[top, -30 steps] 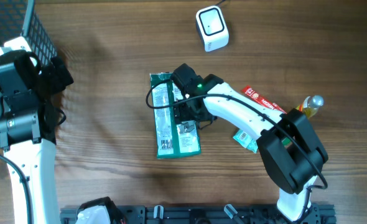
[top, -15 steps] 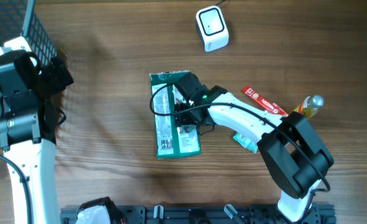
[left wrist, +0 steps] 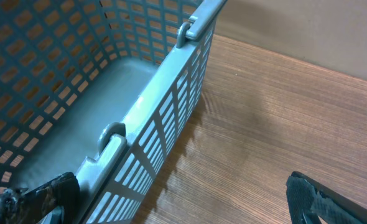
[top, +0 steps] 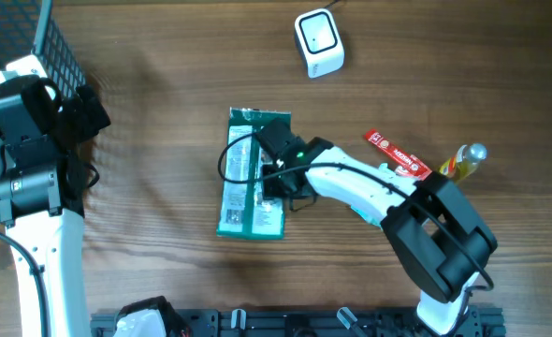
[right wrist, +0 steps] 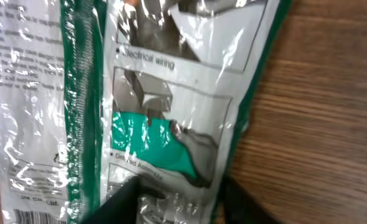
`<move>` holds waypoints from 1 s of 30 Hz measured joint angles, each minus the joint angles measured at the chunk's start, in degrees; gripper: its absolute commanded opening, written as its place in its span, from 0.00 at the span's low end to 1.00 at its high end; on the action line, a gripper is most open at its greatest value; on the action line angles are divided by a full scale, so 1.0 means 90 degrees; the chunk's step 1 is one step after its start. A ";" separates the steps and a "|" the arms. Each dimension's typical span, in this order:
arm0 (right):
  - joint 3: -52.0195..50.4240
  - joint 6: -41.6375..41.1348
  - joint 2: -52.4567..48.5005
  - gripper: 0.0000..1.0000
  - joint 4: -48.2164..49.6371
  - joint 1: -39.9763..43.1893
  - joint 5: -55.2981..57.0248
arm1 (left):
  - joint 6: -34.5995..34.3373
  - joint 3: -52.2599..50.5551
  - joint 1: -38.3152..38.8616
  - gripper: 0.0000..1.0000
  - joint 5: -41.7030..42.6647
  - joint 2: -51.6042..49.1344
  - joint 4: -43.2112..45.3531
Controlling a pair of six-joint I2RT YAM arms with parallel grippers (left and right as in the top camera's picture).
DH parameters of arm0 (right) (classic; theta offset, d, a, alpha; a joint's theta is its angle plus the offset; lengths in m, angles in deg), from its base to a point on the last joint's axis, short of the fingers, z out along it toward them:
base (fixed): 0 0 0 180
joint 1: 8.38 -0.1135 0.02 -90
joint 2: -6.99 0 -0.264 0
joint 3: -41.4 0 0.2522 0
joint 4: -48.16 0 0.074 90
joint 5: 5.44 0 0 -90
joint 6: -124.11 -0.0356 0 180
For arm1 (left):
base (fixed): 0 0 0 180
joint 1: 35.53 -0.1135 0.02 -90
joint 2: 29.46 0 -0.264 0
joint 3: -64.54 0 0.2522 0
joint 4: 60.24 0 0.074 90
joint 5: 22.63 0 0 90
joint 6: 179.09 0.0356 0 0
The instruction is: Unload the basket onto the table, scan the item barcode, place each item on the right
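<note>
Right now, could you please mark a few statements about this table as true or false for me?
1. The right gripper is over the green package. True.
2. The white scanner lies inside the basket. False: it sits on the bare table, well away from the basket.
3. The left gripper is open and holds nothing. True.
4. The red packet lies on top of the green package. False: it lies on the table, apart from the package.

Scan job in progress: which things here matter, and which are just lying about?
Job: green packet, scanner, right gripper.
Lying about: red sachet, bottle, basket.
</note>
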 measured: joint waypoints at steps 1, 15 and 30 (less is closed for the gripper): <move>-0.0010 -0.0012 -0.0002 0.31 0.0005 -0.0051 0.0029 | 0.0000 -0.0002 0.0000 1.00 0.0000 0.0000 0.0000; -0.0044 -0.0226 -0.0005 0.04 0.0041 -0.0141 0.0192 | 0.0000 0.0000 0.0000 1.00 0.0000 0.0000 0.0000; -0.0068 -0.0223 -0.0005 0.04 0.0175 -0.0141 0.0199 | 0.0000 0.0000 0.0000 1.00 0.0000 0.0000 0.0000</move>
